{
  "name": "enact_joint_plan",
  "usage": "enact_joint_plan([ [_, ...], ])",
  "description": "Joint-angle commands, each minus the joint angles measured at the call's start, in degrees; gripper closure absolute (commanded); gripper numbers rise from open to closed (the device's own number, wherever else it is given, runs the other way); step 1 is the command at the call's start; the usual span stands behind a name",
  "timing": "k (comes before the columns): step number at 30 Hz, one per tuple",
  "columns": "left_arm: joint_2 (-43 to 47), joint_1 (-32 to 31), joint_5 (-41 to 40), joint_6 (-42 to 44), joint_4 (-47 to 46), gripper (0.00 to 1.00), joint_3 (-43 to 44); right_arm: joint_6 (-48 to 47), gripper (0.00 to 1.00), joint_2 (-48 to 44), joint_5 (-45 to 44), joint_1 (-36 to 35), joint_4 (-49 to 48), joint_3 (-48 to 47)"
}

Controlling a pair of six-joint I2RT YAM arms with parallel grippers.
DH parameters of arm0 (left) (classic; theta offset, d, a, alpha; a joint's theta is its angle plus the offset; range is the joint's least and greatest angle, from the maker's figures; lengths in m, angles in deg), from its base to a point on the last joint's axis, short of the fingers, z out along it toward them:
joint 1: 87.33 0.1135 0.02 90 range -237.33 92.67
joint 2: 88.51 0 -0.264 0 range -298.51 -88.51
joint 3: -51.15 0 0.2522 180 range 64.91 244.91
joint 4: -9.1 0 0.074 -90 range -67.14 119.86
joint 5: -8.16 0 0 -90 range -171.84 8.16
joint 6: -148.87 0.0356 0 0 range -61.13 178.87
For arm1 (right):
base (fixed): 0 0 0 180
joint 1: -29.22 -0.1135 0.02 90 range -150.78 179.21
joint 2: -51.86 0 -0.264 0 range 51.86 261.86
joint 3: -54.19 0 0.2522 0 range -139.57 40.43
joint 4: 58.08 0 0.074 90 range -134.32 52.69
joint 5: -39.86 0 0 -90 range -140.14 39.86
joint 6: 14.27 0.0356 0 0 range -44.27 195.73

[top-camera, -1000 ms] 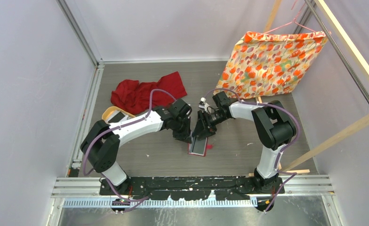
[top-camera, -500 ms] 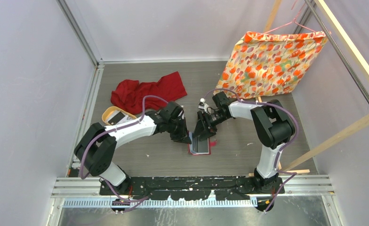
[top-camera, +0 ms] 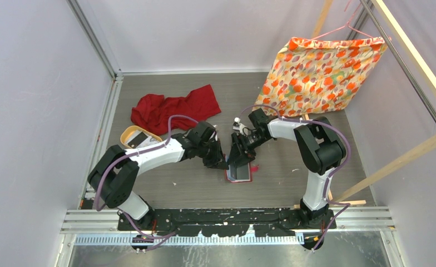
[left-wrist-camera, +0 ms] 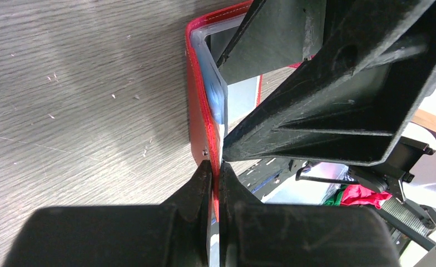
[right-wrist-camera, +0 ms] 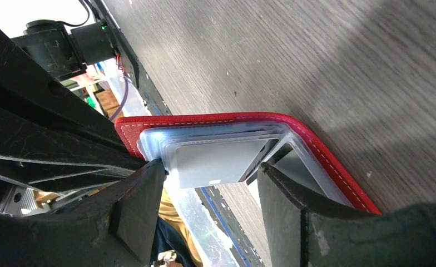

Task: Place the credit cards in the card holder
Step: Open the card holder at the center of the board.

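Observation:
The red card holder (top-camera: 239, 173) lies open on the table between both grippers. My left gripper (top-camera: 222, 163) is shut on the edge of its left flap (left-wrist-camera: 196, 111) and holds that flap upright. In the left wrist view the left gripper (left-wrist-camera: 216, 171) pinches the red edge, with pale clear pockets (left-wrist-camera: 216, 94) beyond. My right gripper (top-camera: 239, 157) reaches into the holder from behind. In the right wrist view the right gripper (right-wrist-camera: 210, 178) is open, its fingers on either side of a pale credit card (right-wrist-camera: 216, 161) that sits in a clear pocket of the card holder (right-wrist-camera: 204, 119).
A crumpled red cloth (top-camera: 174, 107) lies at the back left. An oval tan tray (top-camera: 131, 134) sits behind the left arm. A floral cloth (top-camera: 321, 69) hangs on a hanger at the back right. Wooden bars (top-camera: 405, 156) slant along the right side.
The right gripper's jaws have spread wider around the card in the pocket. The left arm has shifted slightly, still pinching the flap. The holder has moved a little to the right.

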Motion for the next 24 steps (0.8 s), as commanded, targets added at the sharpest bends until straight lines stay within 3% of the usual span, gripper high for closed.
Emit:
enact_joint_plan([
  [1, 2.9, 0.6, 1.9, -1.3, -4.9, 1.00, -0.4, -1.7, 0.36, -1.1, -3.1, -0.5, 2.0, -2.0],
  [6, 5.5, 2.1, 1.2, -0.8, -3.6, 1.00, -2.0, -2.3, 0.46, -1.1, -4.0, -0.3, 2.7, -2.3],
  [24, 6.4, 3.8, 1.7, 0.5, -2.8, 1.00, -4.6, -4.7, 0.46, -1.3, -5.3, 0.9, 5.1, -3.2],
])
